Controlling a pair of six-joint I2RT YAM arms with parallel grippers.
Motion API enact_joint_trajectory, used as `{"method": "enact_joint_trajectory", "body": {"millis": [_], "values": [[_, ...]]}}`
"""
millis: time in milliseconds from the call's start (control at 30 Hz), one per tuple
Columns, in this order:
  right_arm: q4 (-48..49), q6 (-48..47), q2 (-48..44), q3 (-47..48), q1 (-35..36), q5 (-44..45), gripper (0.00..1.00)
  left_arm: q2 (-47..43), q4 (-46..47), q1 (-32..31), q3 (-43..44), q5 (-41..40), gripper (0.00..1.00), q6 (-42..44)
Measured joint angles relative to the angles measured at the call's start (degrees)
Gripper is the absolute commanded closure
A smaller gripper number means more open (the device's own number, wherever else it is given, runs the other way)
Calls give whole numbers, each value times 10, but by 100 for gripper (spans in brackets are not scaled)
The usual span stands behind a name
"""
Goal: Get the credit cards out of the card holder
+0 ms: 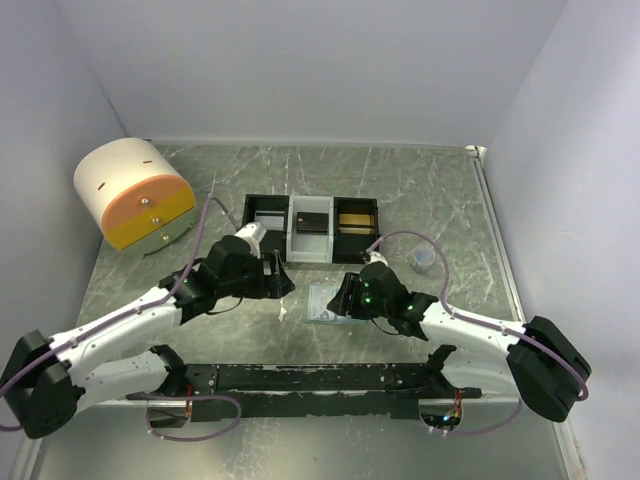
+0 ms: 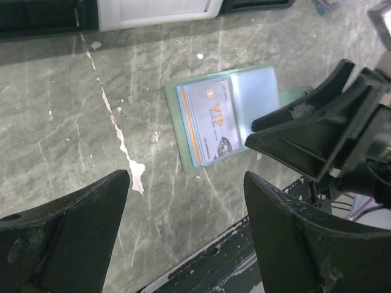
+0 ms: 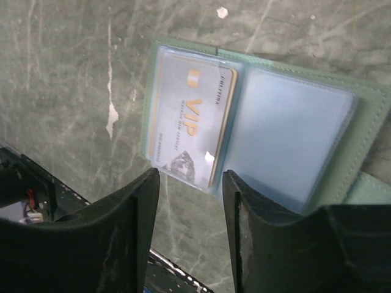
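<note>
Card holder [image 3: 287, 140]: lies open and flat at mid-table, just near of the tray [image 1: 310, 228], between both grippers. Sage-green stitched outer edge, with two pale blue clear-sleeved panels inside.

Card [image 3: 192, 119]: in the left panel under the sleeve. Silver-grey with a gold edge, a small gold chip, and "VIP" in gold capitals. Finer print too small to read.

Right gripper [image 3: 190, 183]: black fingers parted by a narrow gap over the holder's near edge, grasping nothing.

Left gripper [image 2: 186, 183]: spread wide, released, above bare table [image 2: 73, 122] left of the holder.

Table: green marble pattern with white veins and chipped spots.

Tray: three compartments, black outer ones and a white middle.
</note>
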Motion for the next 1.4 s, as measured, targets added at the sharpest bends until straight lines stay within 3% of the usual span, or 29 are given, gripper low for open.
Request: {"method": "enact_joint_trajectory", "body": {"millis": [200, 733, 967, 1167, 1400], "values": [[29, -8, 38, 9, -27, -30, 63, 81, 29, -39, 5, -49, 16, -31], [172, -12, 156, -6, -61, -113, 83, 155, 86, -86, 7, -63, 35, -61], [240, -10, 204, -6, -61, -156, 82, 161, 102, -89, 3, -68, 44, -63], [257, -12, 212, -7, -61, -176, 78, 226, 116, -105, 4, -68, 53, -63], [241, -10, 200, -8, -61, -171, 76, 268, 116, -127, 11, -81, 71, -70]]}}
